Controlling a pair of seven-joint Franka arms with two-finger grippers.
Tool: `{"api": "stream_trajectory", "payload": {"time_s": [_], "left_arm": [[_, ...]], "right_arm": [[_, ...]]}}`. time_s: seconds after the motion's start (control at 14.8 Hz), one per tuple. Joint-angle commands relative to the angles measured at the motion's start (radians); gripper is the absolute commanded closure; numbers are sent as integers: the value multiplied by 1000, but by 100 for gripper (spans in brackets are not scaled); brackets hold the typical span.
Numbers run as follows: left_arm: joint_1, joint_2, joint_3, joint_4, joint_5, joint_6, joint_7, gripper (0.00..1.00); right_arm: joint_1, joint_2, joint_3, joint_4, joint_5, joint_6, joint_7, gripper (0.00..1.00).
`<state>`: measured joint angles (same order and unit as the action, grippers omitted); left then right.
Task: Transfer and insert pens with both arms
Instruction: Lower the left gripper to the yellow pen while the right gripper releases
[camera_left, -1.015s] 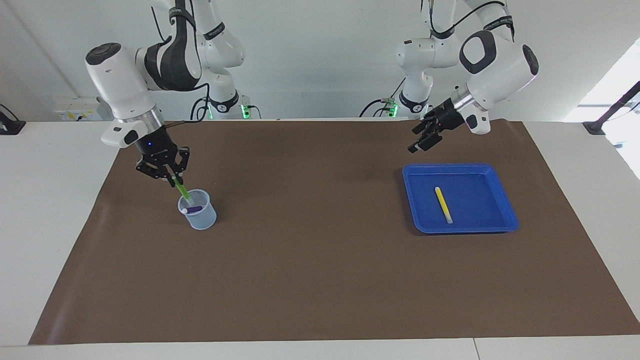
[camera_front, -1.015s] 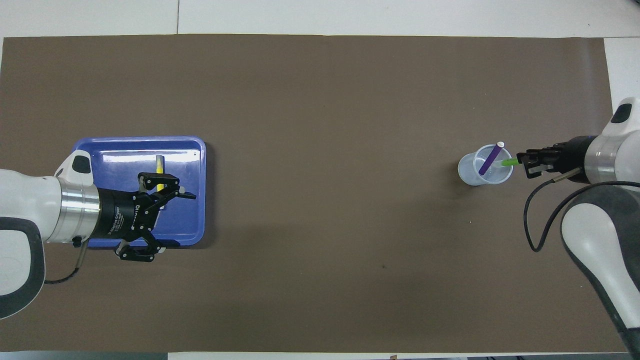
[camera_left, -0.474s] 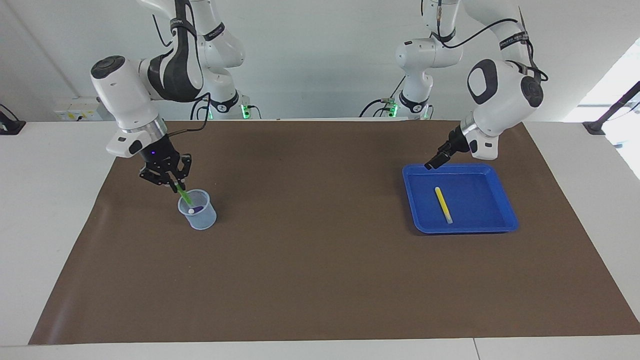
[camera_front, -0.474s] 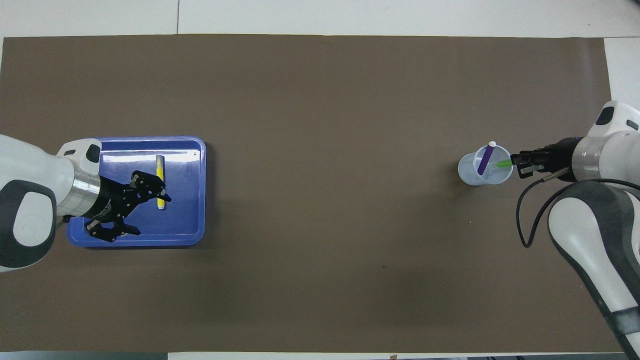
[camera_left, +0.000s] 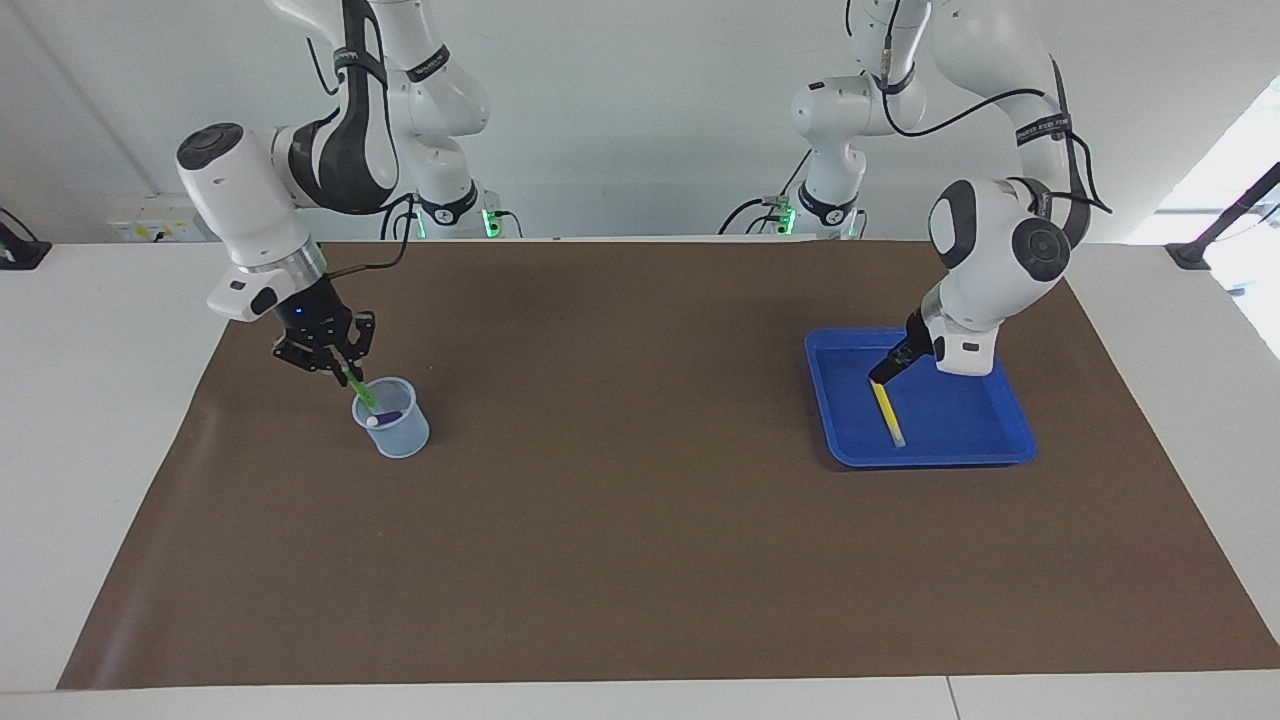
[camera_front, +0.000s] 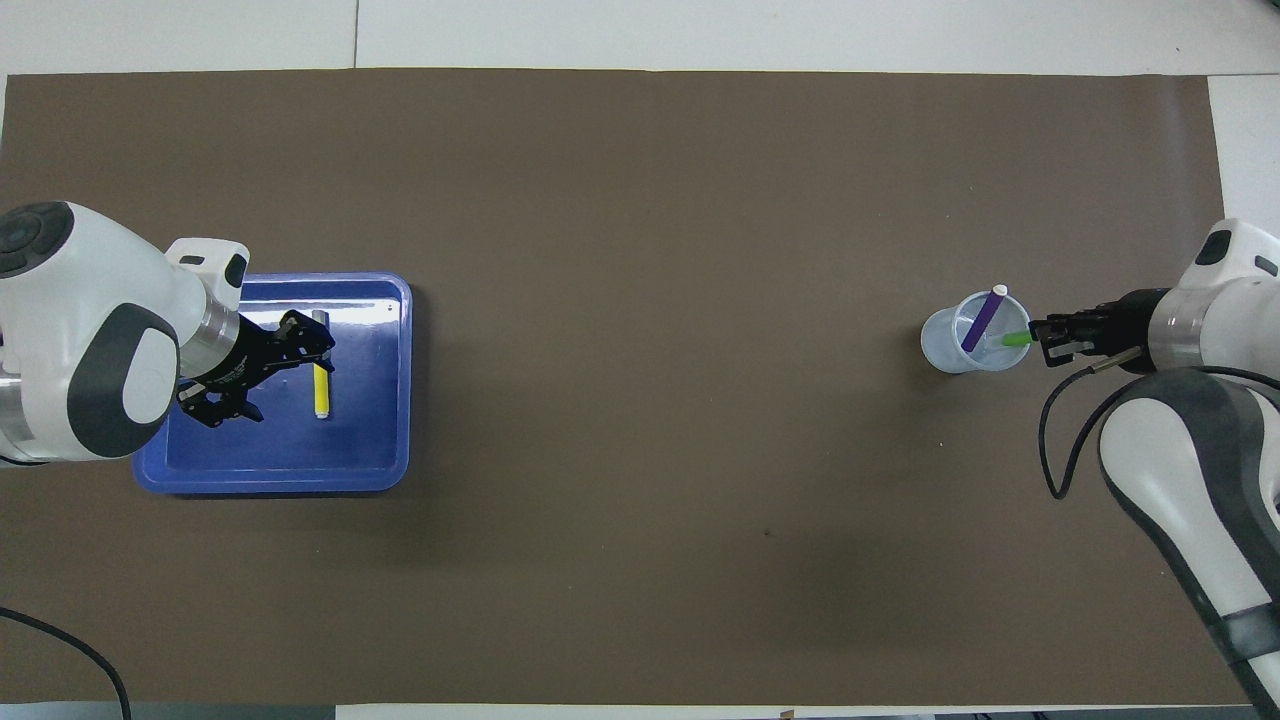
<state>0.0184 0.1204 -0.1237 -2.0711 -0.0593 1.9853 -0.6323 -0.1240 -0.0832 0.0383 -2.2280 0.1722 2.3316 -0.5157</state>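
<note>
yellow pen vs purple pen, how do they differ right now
The yellow pen lies flat in the blue tray; the purple pen leans in the clear cup. The yellow pen is toward the left arm's end of the table, the purple pen toward the right arm's. Both are slim markers with a pale end.

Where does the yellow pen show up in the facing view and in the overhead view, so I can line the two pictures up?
Facing view: the yellow pen lies flat in the blue tray at the left arm's end of the table, with the left gripper at its end nearer the robots.
Overhead view: the same pen lies in the tray, the gripper over one end.
Shared landmark: the blue tray.
</note>
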Motion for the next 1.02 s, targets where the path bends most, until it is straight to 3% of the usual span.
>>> {"api": "stream_trajectory", "payload": {"time_s": [0.0, 0.27, 0.34, 0.47, 0.68, 0.95], "left_arm": [[-5, 57, 2, 35, 29, 73, 118, 0], [-2, 110, 4, 63, 29, 188, 362, 0], [0, 111, 6, 63, 27, 205, 444, 0], [6, 117, 9, 49, 29, 221, 572, 2], [2, 140, 9, 42, 73, 221, 628, 4], [-6, 143, 9, 19, 76, 230, 626, 14]], "right_arm": [[-6, 8, 9, -13, 4, 31, -24, 100], [-6, 20, 9, -12, 4, 31, -23, 100], [-6, 20, 9, -12, 4, 31, -23, 80], [-6, 22, 9, -7, 4, 31, -18, 49], [-9, 23, 8, 1, 4, 31, -17, 26], [-17, 37, 8, 34, 4, 26, -9, 6]]}}
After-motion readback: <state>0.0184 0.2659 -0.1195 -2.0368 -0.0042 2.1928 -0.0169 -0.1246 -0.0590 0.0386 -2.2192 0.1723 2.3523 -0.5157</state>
